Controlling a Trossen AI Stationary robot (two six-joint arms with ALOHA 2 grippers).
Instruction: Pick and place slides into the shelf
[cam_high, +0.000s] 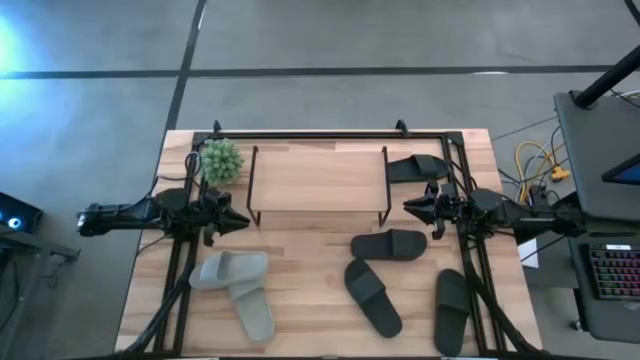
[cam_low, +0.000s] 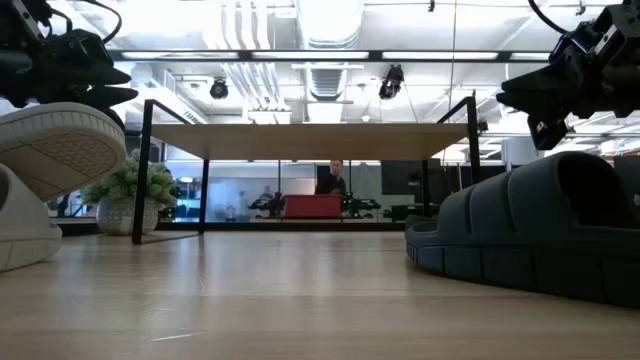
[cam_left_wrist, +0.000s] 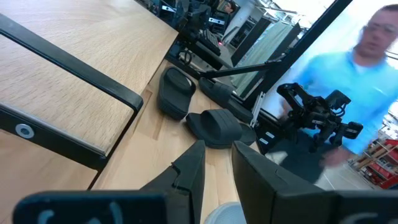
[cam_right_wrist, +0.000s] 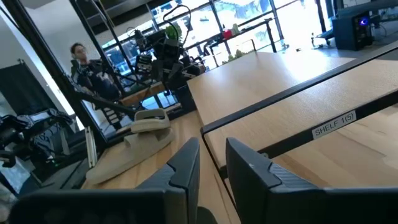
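- Your left gripper (cam_high: 243, 222) hovers beside the shelf's (cam_high: 318, 180) left end, fingers slightly apart, holding nothing.
- Your right gripper (cam_high: 409, 206) hovers at the shelf's right end, fingers slightly apart, empty.
- Two pale slides (cam_high: 238, 288) lie front-left on the table (cam_high: 300, 300).
- Four black slides (cam_high: 389, 244) lie on the right.

- Bright, even ceiling light falls on the wooden table (cam_high: 320, 265), with soft, short shadows.
- Blue glare flares at the overhead view's left edge.
- A person (cam_left_wrist: 367, 56) smears with motion blur.
- Windows blow out white behind.
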